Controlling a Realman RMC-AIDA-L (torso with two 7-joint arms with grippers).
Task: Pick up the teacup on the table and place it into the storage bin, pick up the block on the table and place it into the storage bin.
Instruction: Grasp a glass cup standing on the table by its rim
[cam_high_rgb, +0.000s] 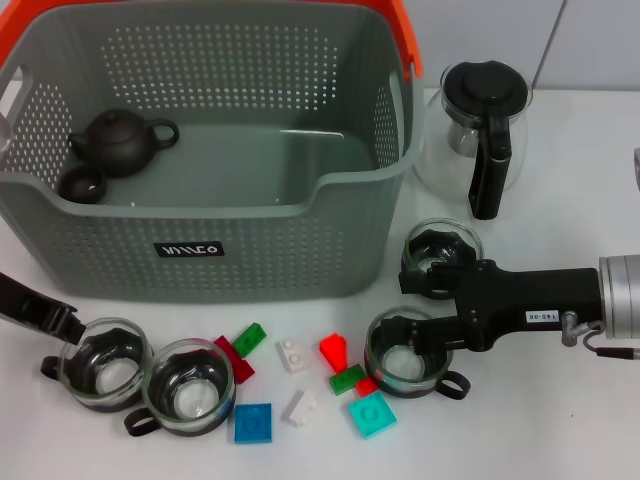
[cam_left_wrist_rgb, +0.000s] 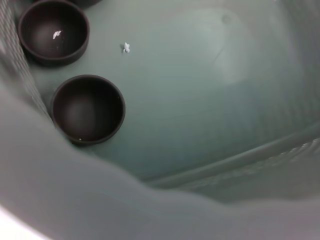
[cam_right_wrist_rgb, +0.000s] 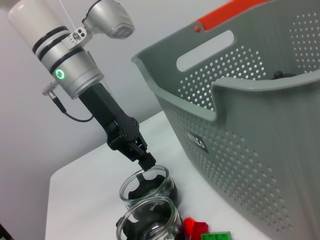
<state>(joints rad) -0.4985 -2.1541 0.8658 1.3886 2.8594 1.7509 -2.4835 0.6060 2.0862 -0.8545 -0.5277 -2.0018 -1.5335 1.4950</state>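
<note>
Beside the grey perforated storage bin (cam_high_rgb: 250, 250), my right pincer (cam_high_rgb: 420, 305) spreads open between two glass teacups (cam_high_rgb: 405, 355); my left pincer is almost closed.

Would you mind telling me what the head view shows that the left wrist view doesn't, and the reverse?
Only the head view shows the right gripper between two glass cups, the left gripper at another cup, the blocks, the glass pot and the teapot. Only the left wrist view shows two dark cups side by side. Both show the bin floor.
</note>
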